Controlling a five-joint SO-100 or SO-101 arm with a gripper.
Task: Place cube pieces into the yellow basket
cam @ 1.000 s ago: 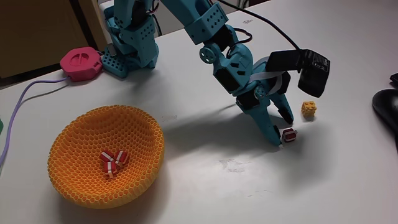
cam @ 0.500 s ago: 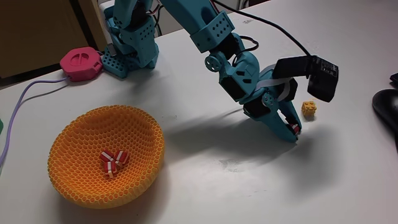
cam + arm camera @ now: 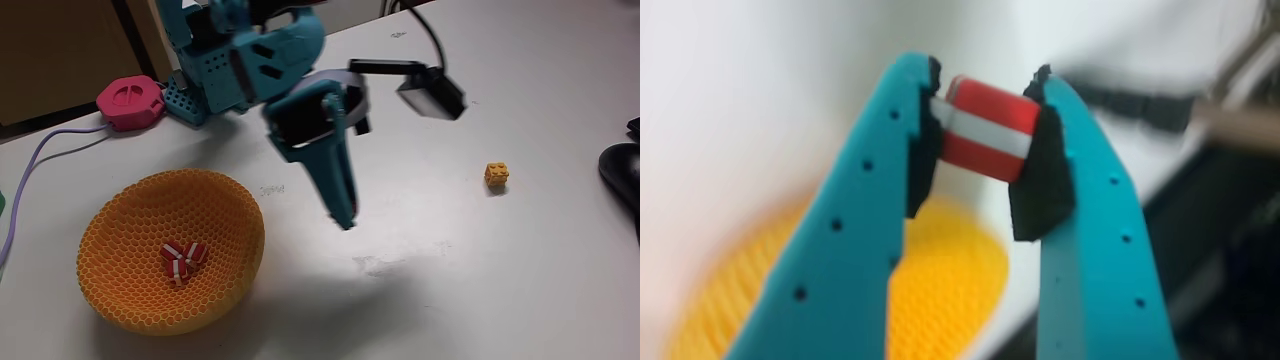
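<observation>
Carrying one red cube piece [image 3: 985, 128] between its black pads, the pincer [image 3: 346, 218] hangs above the white table [image 3: 520, 290] in the fixed view, tips pointing down, between the yellow basket [image 3: 120, 300] on the left and the yellow-orange studded cube [image 3: 496, 176] lying apart on the right; the held piece itself is too small to make out here; likely held high so it clears the basket rim on the way over; three red striped pieces [image 3: 181, 258] lie clustered on the basket floor, touching one another; the pink hexagonal puck [image 3: 130, 101] sits at the far left by the arm's base, with a lilac cable [image 3: 40, 152] running from it. Wrist view: the teal pincer [image 3: 985, 95] is clamped on the red cube with a white stripe, which sits tilted between the pads near the tips; blurred yellow basket mesh [image 3: 940, 270] shows below and behind. Count: four red pieces, three in the basket and one in the grip; one yellow-orange cube on the table; one basket; one puck.
</observation>
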